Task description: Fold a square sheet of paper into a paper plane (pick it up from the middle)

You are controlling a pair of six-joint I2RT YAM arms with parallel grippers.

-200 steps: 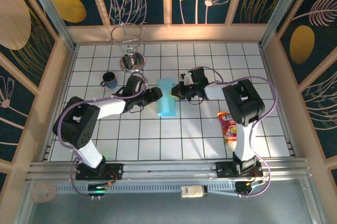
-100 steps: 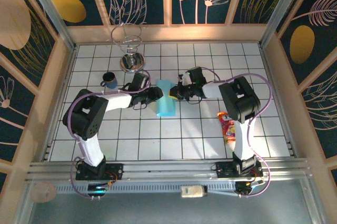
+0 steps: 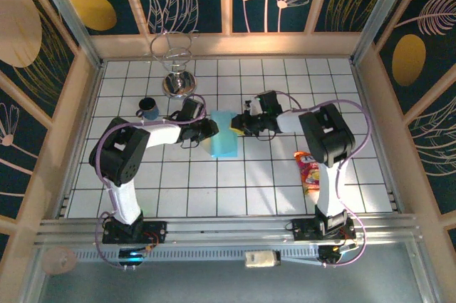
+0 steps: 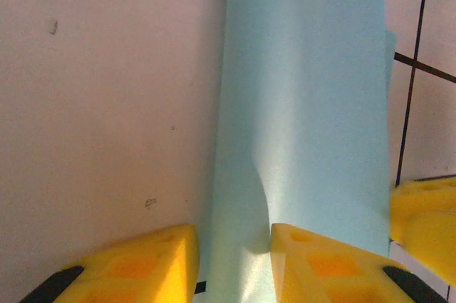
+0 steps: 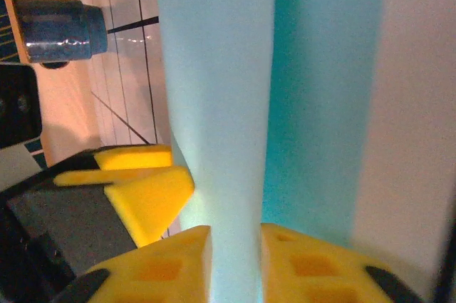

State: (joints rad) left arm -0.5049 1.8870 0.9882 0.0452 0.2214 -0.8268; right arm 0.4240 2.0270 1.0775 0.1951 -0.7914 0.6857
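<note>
Seen from above, a folded light-blue sheet of paper [image 3: 224, 137] lay at the middle of the tiled counter [image 3: 285, 182], between two robot arms. Left of it, the left claw [image 3: 209, 130] was narrowly parted, and its fingers [image 4: 135, 267] straddled the sheet's left edge in its own camera. On the right, the right claw [image 3: 237, 126] was also narrowly parted around a raised fold [image 5: 214, 68], which looked loose rather than pinched.

The step appeared to be setting a lengthwise crease. Doing it well probably meant one claw pinning the layers with their edges matched while the other pressed along the fold.

The sheet was a blunt-ended strip with no nose yet. Its long axis ran from upper to lower frame.
</note>
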